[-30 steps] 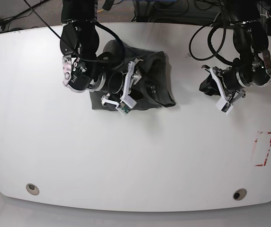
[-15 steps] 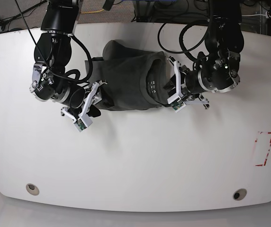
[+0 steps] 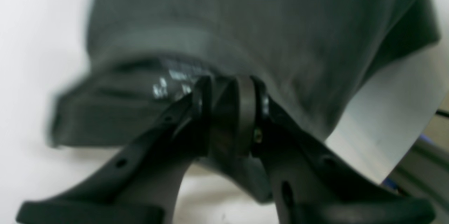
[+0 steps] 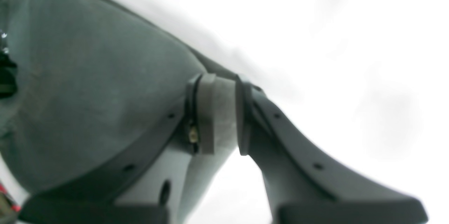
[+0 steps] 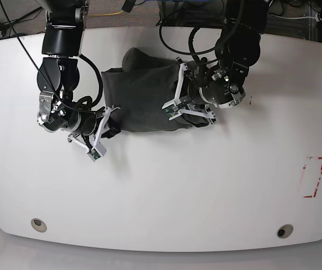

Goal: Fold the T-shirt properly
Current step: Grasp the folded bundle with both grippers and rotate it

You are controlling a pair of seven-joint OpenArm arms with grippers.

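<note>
- Two grippers of mine work at one garment: the T-shirt lies bunched in a dark heap on the white table, toward the far edge and a little to the base view's left of the middle.
- My left gripper, on the base view's right, has its jaws drawn together on a fold of the shirt; in the left wrist view dark cloth fills the narrow gap between the black fingers.
- Just beyond that pinch, the left wrist view shows a thick rolled band of the cloth with small pale print on the inner side; it is too blurred to read.
- Beneath that arm the cloth hangs slack, and bare table shows at both sides of the view.
- My right gripper, on the base view's left, is closed on the shirt's edge: a grey strip of cloth sits clamped between the two pads, one on each side of it.
- From that grip the shirt spreads away to the left of the right wrist view, smooth and rounded, with white table behind it.
- In the base view each gripper sits at an opposite side of the heap, the right one at its near-left corner, the left one at its right side.
- Near the table's right edge is a red outlined rectangle, well apart from the shirt.
- Two round fittings sit by the near edge, one toward each corner.
</note>
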